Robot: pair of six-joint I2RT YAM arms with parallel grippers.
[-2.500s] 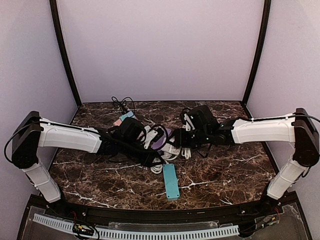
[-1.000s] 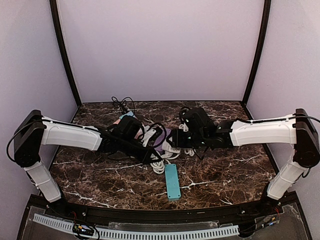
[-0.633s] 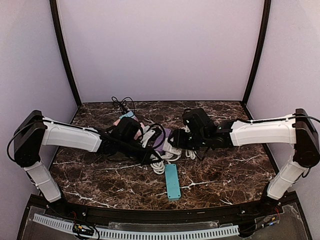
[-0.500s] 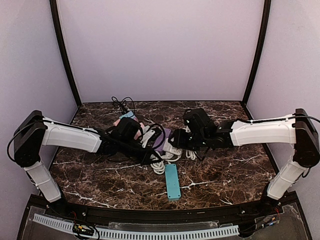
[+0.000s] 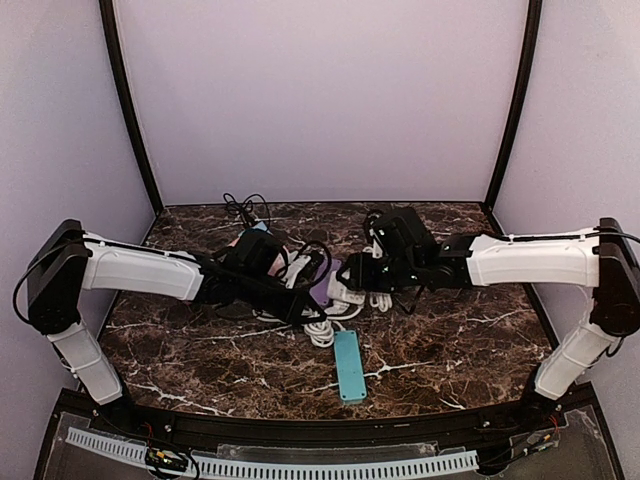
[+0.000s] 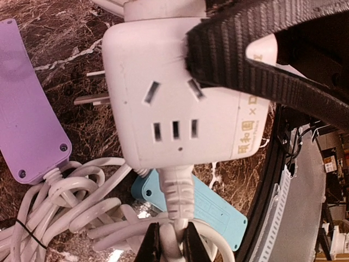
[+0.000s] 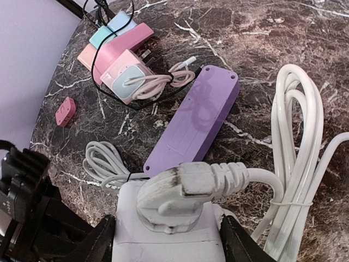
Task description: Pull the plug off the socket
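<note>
Clamping the socket cube (image 6: 163,98) with your right gripper (image 7: 170,243) and pinching its cord (image 6: 174,218) in your left gripper (image 6: 170,248), you are risking dragging along the plug (image 7: 180,191), sitting seated lower centre, since nothing is gripping it.

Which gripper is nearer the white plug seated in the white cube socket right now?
Right. The right gripper straddles the white cube socket, with the white plug directly between its fingers. The left gripper pinches the cube's cable on the opposite side, farther off.
</note>
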